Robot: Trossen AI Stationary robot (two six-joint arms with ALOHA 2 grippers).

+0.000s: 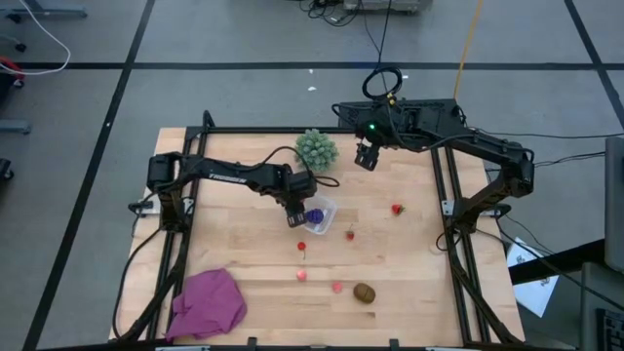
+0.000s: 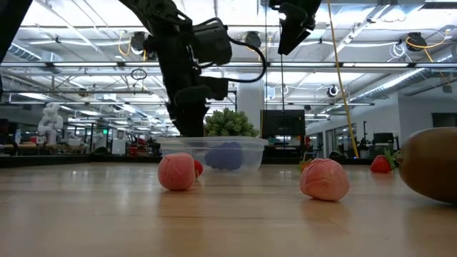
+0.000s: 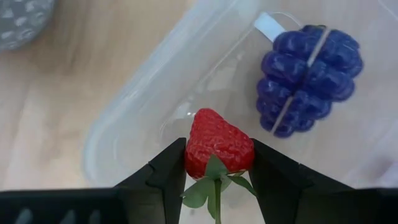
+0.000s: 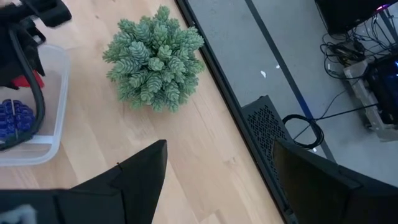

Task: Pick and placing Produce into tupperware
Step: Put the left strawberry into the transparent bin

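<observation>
The left hand point(image 3: 217, 171) points down over the tupperware point(image 1: 320, 215), its fingers pinching a red strawberry point(image 3: 217, 144) above the purple piece point(image 3: 309, 79) lying inside. The right hand point(image 1: 366, 157) hangs spread, raised beside the green spiky ball point(image 1: 316, 149). Other produce lies scattered on the counter point(image 1: 409, 273).

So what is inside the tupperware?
Purple grapes lie inside the tupperware. The left gripper holds a strawberry over it. The gripper covers the rest.
</observation>
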